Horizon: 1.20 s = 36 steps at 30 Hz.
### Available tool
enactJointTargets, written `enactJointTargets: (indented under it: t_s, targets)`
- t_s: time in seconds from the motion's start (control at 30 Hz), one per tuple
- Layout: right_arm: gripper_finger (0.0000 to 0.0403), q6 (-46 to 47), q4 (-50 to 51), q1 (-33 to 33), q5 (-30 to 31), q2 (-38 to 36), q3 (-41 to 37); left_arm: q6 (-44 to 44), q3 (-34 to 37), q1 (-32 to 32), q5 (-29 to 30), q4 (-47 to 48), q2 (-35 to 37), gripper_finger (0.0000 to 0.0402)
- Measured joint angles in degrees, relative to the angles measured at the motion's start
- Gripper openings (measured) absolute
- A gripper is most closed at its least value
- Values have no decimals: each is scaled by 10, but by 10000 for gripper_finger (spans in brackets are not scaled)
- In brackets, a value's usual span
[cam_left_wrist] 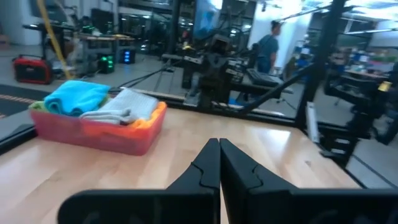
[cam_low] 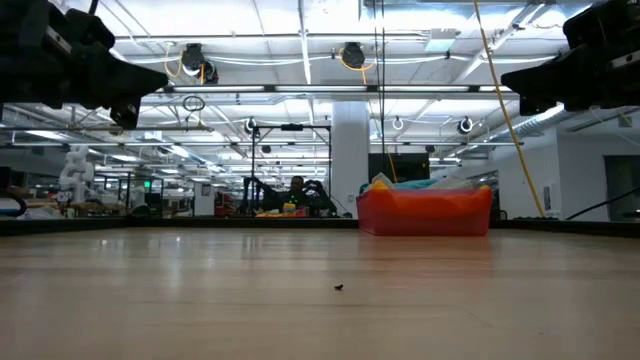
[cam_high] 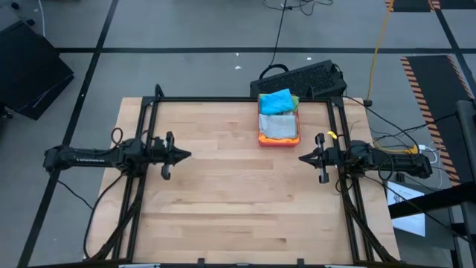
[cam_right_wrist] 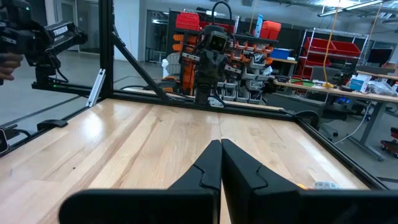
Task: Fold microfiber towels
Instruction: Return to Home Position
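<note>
Found the jaws of the left gripper (cam_high: 186, 155) clenched tip to tip, grasping nothing, raised clear of the bench (cam_high: 223, 208) over its left side and pointing right. Found the jaws of the right gripper (cam_high: 303, 157) likewise pressed together and empty, raised over the right side, pointing left, well apart from the other.

Noted the microfiber towels (cam_high: 280, 119) folded inside the pink-red tray (cam_high: 279, 144), at the far edge of the bench, right of the middle and nearer the right gripper. Made out a bright blue towel (cam_high: 277, 101) on top at the tray's far end and a grey towel (cam_high: 280, 129) at its near end, with a strip of green towel (cam_left_wrist: 38, 106) under the blue.

Spotted a large black case just beyond the far edge, behind the tray, and a small dark speck (cam_low: 338, 287) on the wood.
</note>
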<state>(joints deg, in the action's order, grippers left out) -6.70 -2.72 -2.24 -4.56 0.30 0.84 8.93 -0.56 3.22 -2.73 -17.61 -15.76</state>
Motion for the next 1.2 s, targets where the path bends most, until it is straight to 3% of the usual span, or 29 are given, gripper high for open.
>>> enactJointTargets:
  t_s: [0.5, 1.0, 1.2]
  targets:
    - [0, 0, 0, 0, 0, 0, 0, -5, 0, 0, -2, 165, 156, 1]
    - [0, 0, 0, 0, 0, 0, 0, -14, 0, 0, -8, 166, 154, 1]
    - [0, 0, 0, 0, 0, 0, 0, 38, -1, 0, -16, 164, 154, 3]
